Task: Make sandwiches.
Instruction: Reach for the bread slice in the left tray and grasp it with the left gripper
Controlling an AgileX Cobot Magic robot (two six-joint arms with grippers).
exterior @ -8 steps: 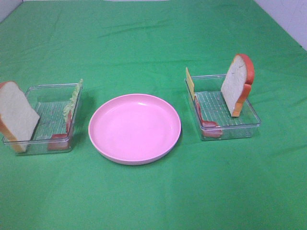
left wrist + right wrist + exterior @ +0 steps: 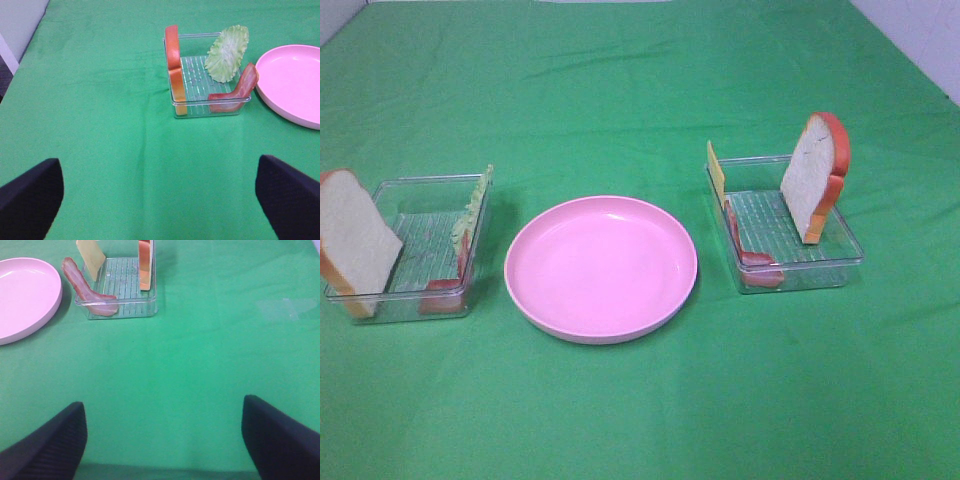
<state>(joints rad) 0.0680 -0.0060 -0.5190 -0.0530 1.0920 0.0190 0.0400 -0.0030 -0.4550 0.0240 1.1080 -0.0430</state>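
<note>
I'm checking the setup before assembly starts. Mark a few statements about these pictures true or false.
1. The pink plate holds nothing. True.
2. The lettuce leaf is in the left tray. True.
3. The cheese slice shares a tray with the lettuce leaf. False: it leans in the right tray.
4. The left gripper is shut on something. False: it is open and empty.
5. A bacon strip lies in the right tray. True.
</note>
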